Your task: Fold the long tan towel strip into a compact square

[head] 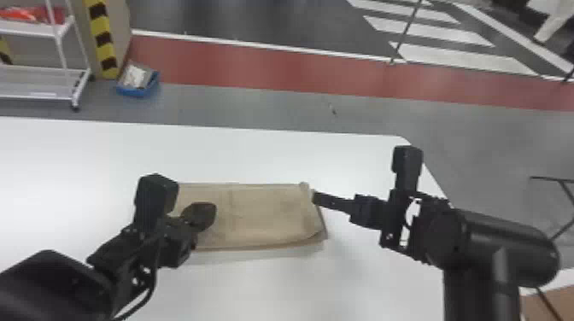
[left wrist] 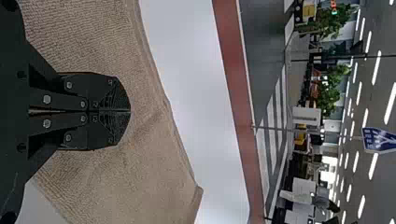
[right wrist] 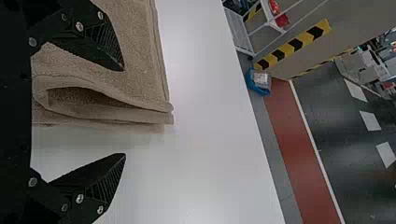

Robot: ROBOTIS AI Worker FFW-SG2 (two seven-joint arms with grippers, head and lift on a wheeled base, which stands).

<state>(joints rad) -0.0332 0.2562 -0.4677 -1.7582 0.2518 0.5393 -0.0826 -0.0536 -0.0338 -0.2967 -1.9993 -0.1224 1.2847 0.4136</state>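
Note:
The tan towel [head: 265, 213] lies folded in layers on the white table, its long side running left to right. Over its left part is my left gripper [head: 208, 217]; in the left wrist view the left gripper [left wrist: 130, 111] has its fingers together above the towel [left wrist: 144, 163], with no cloth visible between them. At the towel's right end stands my right gripper [head: 315, 198]. The right wrist view has the right gripper [right wrist: 125, 112] with fingers wide apart, one over the towel [right wrist: 140, 51] and one beyond its layered edge, above the bare table.
The white table [head: 277, 158] extends behind and in front of the towel, with its right edge near the right arm. Past it on the floor are a blue bin [head: 137, 90] and a white wheeled shelf [head: 42, 100].

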